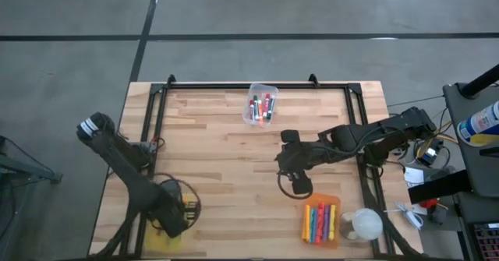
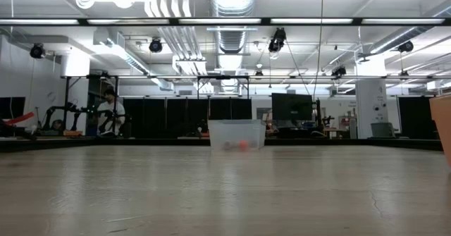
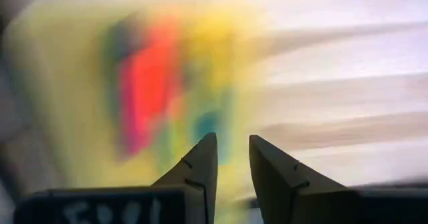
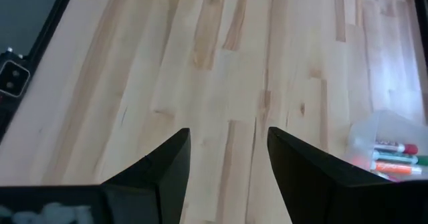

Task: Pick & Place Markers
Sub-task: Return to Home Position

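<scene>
My left gripper [image 3: 233, 147] hangs over a yellow bin [image 3: 67, 117] at the table's near left corner [image 1: 160, 243]. It points down and is open by a narrow gap, with nothing between its fingers. Blurred red, yellow and blue-green markers [image 3: 150, 83] lie in that bin. My right gripper [image 1: 295, 185] hovers open over bare wood right of the table's middle [image 4: 227, 150]. More markers [image 1: 260, 105] lie in a clear bin [image 1: 270, 89] at the far middle. Others [image 1: 318, 223] lie side by side in an orange bin [image 1: 321, 199] near the right front.
A white round object [image 1: 363, 223] sits beside the orange bin at the near right corner. Black frame rails [image 1: 257, 86] run along the table's far edge and sides. The low view shows the clear bin [image 2: 237, 134] standing on the wood, with a workshop behind it.
</scene>
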Available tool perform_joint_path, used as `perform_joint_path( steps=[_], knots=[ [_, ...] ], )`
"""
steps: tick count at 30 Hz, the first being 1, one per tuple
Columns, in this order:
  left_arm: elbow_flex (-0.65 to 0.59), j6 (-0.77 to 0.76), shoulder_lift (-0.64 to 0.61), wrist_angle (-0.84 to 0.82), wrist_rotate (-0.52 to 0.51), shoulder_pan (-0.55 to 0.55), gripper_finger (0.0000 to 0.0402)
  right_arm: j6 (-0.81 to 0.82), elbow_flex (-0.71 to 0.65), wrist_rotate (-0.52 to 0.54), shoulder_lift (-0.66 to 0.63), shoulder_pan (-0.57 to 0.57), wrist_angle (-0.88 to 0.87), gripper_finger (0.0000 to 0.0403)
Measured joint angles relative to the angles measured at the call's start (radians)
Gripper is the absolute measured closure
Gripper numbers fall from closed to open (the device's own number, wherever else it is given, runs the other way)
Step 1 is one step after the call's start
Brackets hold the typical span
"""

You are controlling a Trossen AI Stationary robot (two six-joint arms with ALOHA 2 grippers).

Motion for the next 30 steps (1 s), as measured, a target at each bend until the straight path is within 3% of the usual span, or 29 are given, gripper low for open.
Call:
perform_joint_path(
  steps=[2, 7, 9, 11, 15, 19, 22, 26, 28, 30],
  knots=[
    [0.047, 0.088, -0.011, -0.003, -0.197, 0.028, 0.0321, -0.045, 0.0, 0.0, -0.002, -0.005, 0.0, 0.0211],
    [0.16, 0.409, -0.04, 0.072, -0.72, 0.099, 0.0321, 0.028, 0.0, 0.0, -0.022, -0.01, 0.025, 0.0211],
    [0.179, 0.55, -0.058, 0.146, -0.862, 0.13, 0.0321, 0.025, -0.008, -0.011, -0.05, -0.01, 0.068, 0.0211],
    [0.177, 0.73, -0.087, 0.258, -0.93, 0.163, 0.0321, 0.017, -0.029, -0.064, -0.087, -0.019, 0.134, 0.0211],
    [0.136, 1.149, -0.151, 0.576, -0.906, 0.239, 0.0321, -0.028, -0.115, -0.274, -0.181, -0.054, 0.318, 0.0211],
    [0.04, 1.587, -0.221, 1.004, -0.67, 0.332, 0.0321, 0.014, -0.255, -0.447, -0.277, -0.1, 0.604, 0.0211],
    [-0.051, 1.792, -0.275, 1.229, -0.487, 0.403, 0.0323, 0.041, -0.336, -0.468, -0.329, -0.129, 0.734, 0.0211],
    [-0.152, 2.037, -0.391, 1.202, -0.477, 0.471, 0.0323, -0.089, -0.404, -0.37, -0.398, -0.167, 0.739, 0.0211],
    [-0.203, 2.216, -0.466, 1.141, -0.519, 0.496, 0.0323, -0.16, -0.436, -0.329, -0.431, -0.182, 0.71, 0.0211],
    [-0.26, 2.254, -0.535, 1.088, -0.585, 0.505, 0.0323, -0.182, -0.475, -0.313, -0.463, -0.191, 0.714, 0.0211]
  ],
)
